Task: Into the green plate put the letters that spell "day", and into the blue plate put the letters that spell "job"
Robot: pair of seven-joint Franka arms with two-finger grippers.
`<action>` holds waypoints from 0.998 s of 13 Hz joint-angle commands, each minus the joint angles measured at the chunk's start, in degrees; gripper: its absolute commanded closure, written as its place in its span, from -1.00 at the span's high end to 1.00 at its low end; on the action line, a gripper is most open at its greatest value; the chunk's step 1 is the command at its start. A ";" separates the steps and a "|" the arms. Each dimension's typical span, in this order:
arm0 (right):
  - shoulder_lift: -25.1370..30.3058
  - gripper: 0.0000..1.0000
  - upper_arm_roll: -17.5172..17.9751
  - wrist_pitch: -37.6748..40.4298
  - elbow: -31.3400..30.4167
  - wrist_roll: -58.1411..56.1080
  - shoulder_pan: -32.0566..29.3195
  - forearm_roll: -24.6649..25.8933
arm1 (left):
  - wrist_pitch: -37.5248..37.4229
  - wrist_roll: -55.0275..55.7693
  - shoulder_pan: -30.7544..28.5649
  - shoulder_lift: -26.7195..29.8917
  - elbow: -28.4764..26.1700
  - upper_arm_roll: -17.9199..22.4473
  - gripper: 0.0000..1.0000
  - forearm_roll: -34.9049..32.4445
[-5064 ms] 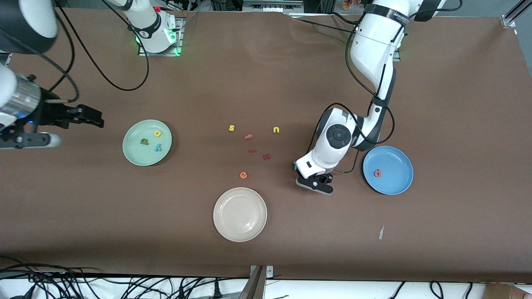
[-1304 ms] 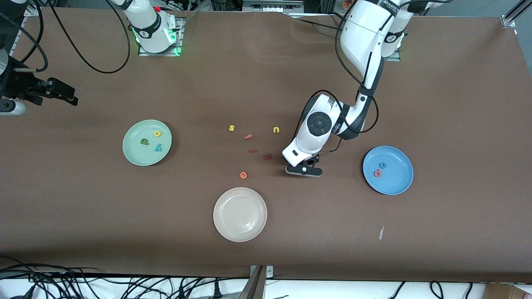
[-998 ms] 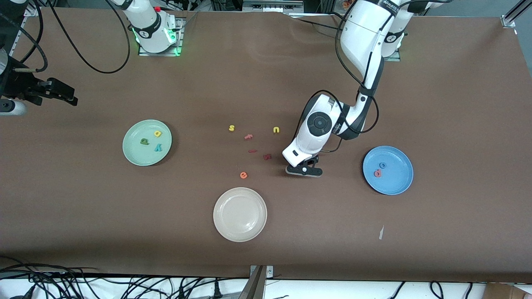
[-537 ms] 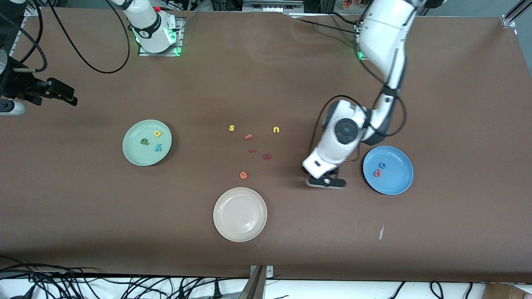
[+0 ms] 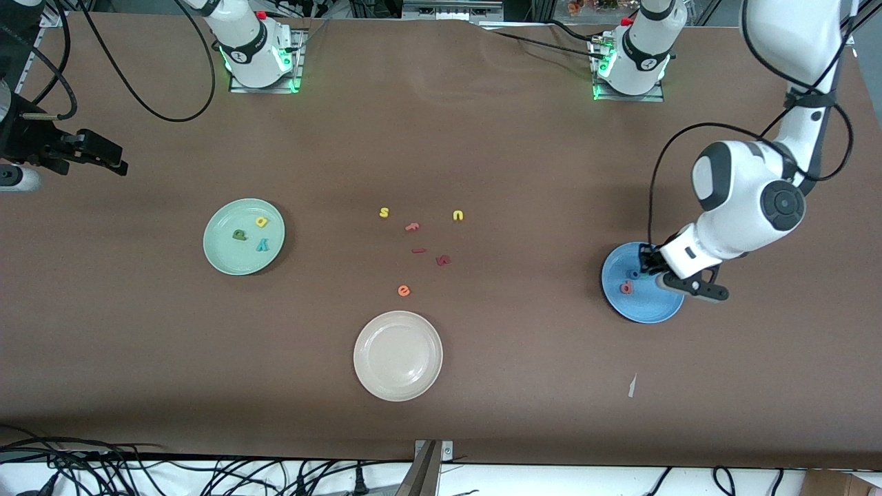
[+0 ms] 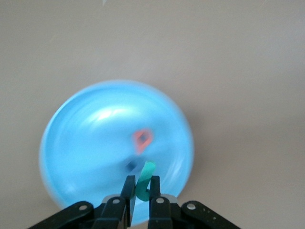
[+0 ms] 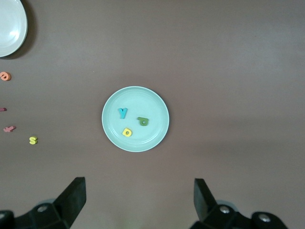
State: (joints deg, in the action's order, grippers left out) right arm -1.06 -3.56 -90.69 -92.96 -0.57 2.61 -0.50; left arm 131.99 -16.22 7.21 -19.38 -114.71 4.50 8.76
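The teal "j" (image 6: 144, 181) is pinched in the left hand (image 5: 650, 270), its long axis running up from the fingertips (image 6: 127, 191), over the blue plate (image 5: 648, 306) at the front view's lower right. That plate holds two letters: the salmon "b" (image 5: 626, 287) and blue "o" (image 5: 634, 274). The green plate (image 5: 224, 258), mid-left, holds three: "d" (image 5: 239, 235), "a" (image 5: 261, 222), "y" (image 5: 262, 244). Six loose letters lie mid-table near one cream plate (image 5: 397, 386). The right hand (image 7: 138, 198) waits, spread wide, at the upper left edge.
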 commanded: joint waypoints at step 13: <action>0.79 1.00 0.39 0.25 -0.65 -0.58 -0.68 -1.09 | -5.30 -0.22 -5.37 16.39 -6.08 -3.17 1.00 -3.14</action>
State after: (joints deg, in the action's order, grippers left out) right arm -1.06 -3.56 -90.66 -92.96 -0.57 2.60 -0.51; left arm 131.70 -16.60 2.36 -7.14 -122.34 2.71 6.73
